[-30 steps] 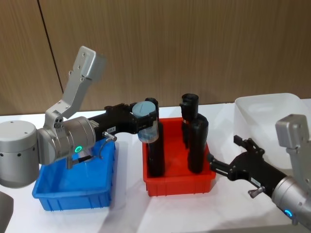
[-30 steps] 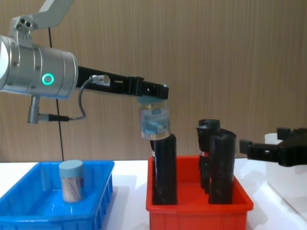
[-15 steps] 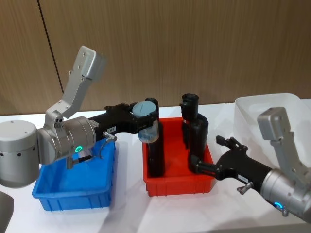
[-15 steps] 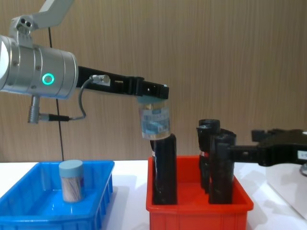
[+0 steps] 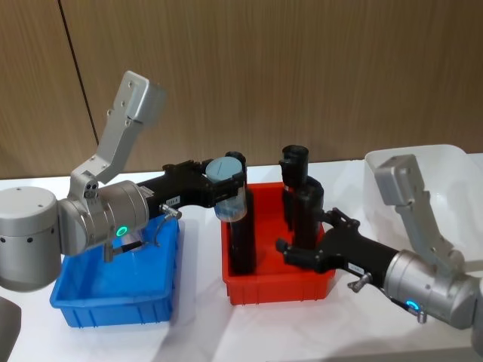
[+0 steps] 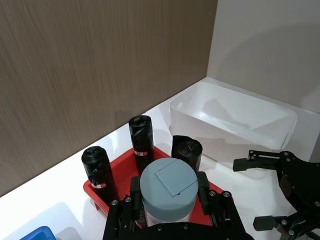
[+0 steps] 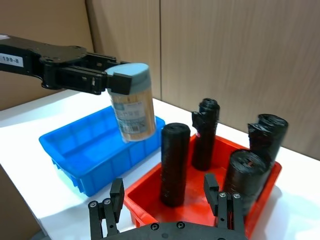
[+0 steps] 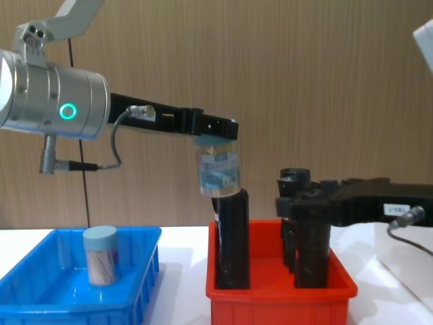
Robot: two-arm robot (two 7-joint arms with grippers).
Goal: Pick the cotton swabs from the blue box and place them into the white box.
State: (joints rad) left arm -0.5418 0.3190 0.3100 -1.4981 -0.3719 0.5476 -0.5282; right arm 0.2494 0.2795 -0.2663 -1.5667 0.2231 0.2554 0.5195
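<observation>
Up by the left rim of the red bin (image 5: 279, 288), the left gripper (image 8: 215, 133) is clamped on the lid of a cotton swab jar (image 8: 218, 173). It hangs close to the top of a tall black bottle (image 8: 230, 237) with open air on its left, same as a second ago. A second jar (image 8: 100, 254) stands in the blue box (image 5: 72, 302), and the white box (image 5: 423, 162) sits beyond the bin's right rim. The right gripper (image 5: 311, 237), jaws apart, has slid left up to the bin's front-right edge, beside the other bottles (image 5: 296, 177).

Clear jar (image 8: 218, 172) with pale blue lid (image 5: 221, 169), blue box (image 8: 67, 313), red bin (image 8: 277, 308), black bottles (image 8: 232, 237).
</observation>
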